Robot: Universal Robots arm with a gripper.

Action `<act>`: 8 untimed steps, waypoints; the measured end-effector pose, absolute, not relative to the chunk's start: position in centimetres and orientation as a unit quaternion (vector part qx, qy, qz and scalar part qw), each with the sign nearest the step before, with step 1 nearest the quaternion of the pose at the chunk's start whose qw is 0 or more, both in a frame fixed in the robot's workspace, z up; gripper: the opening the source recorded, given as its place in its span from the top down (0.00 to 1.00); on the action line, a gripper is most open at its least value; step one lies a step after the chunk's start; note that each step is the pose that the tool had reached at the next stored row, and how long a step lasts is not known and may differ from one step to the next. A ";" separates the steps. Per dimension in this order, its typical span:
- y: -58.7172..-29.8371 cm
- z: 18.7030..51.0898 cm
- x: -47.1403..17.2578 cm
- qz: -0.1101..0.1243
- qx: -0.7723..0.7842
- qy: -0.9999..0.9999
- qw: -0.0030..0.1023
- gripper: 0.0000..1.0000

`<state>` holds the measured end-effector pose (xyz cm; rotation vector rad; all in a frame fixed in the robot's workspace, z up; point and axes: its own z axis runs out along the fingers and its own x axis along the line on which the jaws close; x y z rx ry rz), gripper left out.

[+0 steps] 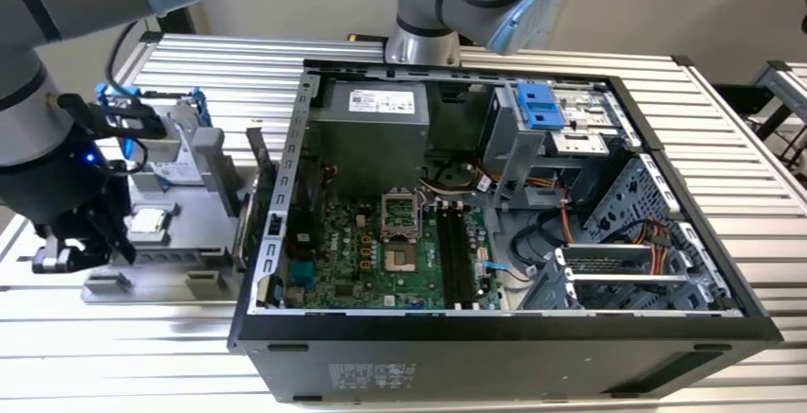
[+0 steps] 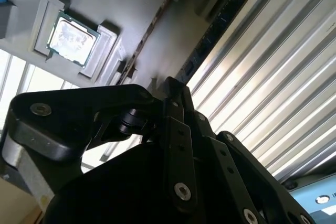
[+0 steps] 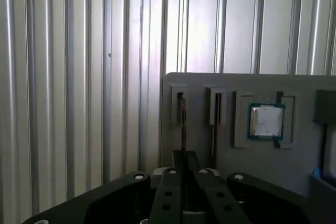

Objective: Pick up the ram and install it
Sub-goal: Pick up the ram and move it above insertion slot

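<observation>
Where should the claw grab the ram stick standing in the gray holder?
I'd pinch the ram by its flat faces at the upper edge, coming straight down from above. It stands on edge, slotted into the gray holder, so only that thin edge is free.

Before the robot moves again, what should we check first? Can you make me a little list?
1. Grabbed: ok, the gripper is shut on the ram.
2. Lifted out of the gray holder: ok, the ram is clear of its slot.
3. Room beside the neighbouring stick: ok, it is apart from the gripper.
4. Side of the computer case open: ok.
5. The black motherboard slots free: ok, they look empty.
6. Slot latches open: cannot tell.
</observation>
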<state>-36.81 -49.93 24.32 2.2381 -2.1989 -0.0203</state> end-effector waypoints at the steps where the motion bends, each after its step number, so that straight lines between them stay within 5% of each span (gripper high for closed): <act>1: -49.9 24.5 -36.8 -0.006 0.713 -0.701 0.002 1.00; 8: -49.9 25.9 -36.8 -0.006 0.712 -0.702 0.002 1.00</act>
